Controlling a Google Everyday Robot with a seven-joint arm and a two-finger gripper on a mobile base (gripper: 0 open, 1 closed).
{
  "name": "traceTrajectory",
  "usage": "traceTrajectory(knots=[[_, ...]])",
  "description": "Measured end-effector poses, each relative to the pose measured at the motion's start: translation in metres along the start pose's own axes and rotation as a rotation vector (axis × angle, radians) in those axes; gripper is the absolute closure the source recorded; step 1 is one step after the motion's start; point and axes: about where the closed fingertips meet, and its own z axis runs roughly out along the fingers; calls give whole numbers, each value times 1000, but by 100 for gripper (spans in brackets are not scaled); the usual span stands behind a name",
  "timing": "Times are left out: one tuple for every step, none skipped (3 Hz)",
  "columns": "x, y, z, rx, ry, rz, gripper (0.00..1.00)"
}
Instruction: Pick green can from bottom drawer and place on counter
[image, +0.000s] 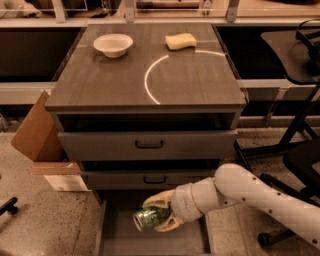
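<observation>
The green can (148, 218) lies on its side between my fingers, over the open bottom drawer (120, 240). My gripper (159, 215) reaches in from the right on a white arm and is shut on the can, one finger (156, 200) above it and one below. The can's silvery end faces left. The counter (110, 85) with its white curved arc (150, 80) is above, at the top of the cabinet.
A white bowl (113, 45) and a yellow sponge (181, 41) sit at the back of the counter. Two upper drawers with black handles (149, 145) are above the gripper. A cardboard box (42, 145) stands left of the cabinet. A black chair base (295, 150) is at right.
</observation>
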Motion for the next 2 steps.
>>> traceTrajectory(knots=[[-26,-20,-51,46,20,-12,100],[-26,-20,-51,46,20,-12,100]])
